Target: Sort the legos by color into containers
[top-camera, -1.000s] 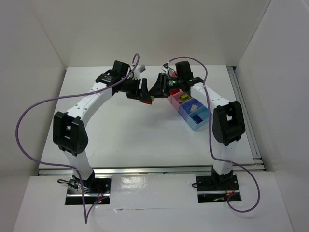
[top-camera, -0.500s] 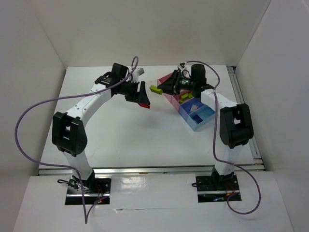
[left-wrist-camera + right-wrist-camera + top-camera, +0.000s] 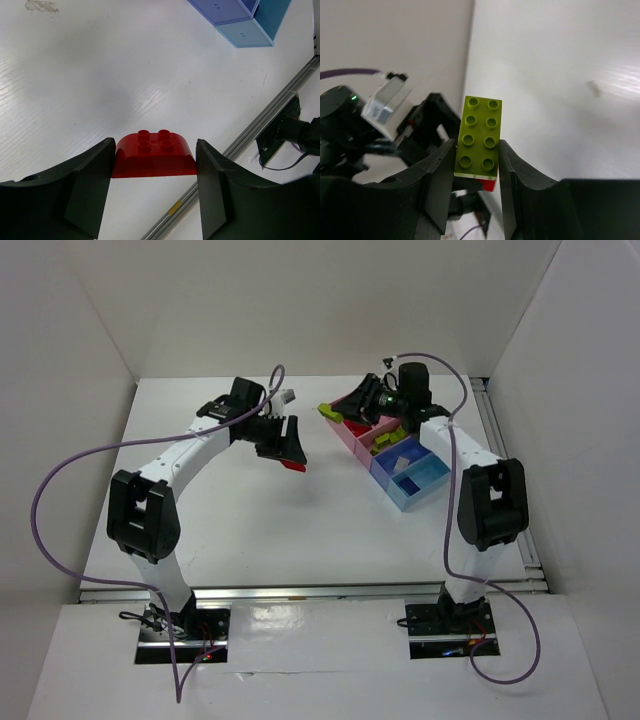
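Observation:
My left gripper [image 3: 291, 448] [image 3: 155, 159] hangs over the middle of the table, shut on a red round-topped lego [image 3: 152, 156] [image 3: 294, 466] that fills the gap between its fingers. My right gripper [image 3: 348, 408] [image 3: 477, 150] is shut on a lime green two-by-four lego [image 3: 479, 136] [image 3: 327, 413], which sticks out to the left beside the pink end of the containers [image 3: 352, 440]. The joined row runs from pink to light blue [image 3: 412, 496]. Green, beige and blue pieces lie inside it. The two held legos are apart.
The left arm [image 3: 380, 125] and its purple cable fill the left of the right wrist view. The row's blue end [image 3: 246, 34] and the table's metal edge rail [image 3: 260, 117] show in the left wrist view. White walls enclose the table.
The two grippers were together over the table's middle. My right one has pulled back right toward the containers with the green lego, and my left one has stayed nearly in place with the red one.

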{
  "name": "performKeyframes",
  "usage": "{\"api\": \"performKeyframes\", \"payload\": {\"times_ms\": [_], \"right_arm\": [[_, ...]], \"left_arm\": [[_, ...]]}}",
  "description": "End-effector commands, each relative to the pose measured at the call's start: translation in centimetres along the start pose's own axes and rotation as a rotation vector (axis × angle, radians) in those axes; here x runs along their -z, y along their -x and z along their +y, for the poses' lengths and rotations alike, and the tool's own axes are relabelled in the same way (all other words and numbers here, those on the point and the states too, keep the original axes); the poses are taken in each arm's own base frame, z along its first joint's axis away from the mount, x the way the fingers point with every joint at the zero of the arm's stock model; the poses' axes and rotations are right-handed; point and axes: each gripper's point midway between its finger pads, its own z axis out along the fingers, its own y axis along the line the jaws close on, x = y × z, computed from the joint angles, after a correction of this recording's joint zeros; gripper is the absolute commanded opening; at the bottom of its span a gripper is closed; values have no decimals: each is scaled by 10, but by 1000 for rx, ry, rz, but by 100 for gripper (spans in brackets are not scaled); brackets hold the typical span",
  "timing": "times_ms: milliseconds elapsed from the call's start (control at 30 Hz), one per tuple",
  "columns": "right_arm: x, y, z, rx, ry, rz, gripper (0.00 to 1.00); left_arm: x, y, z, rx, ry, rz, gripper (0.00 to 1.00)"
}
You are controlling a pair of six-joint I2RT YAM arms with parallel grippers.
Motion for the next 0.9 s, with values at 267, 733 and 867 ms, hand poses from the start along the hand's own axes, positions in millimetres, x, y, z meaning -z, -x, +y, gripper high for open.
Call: {"api": "performKeyframes", "payload": {"times_ms": [267,733,867], "right_arm": [[120,83,-38,166,-548,-411,16],[198,78,-91,233,-929,-467,16],[195,65,-104,221,-937,-419,17]], "left_arm": [[10,8,3,-16,13,-28,42],[11,23,-4,8,-4,-47,42],[12,25,1,11,35,-53,42]]}}
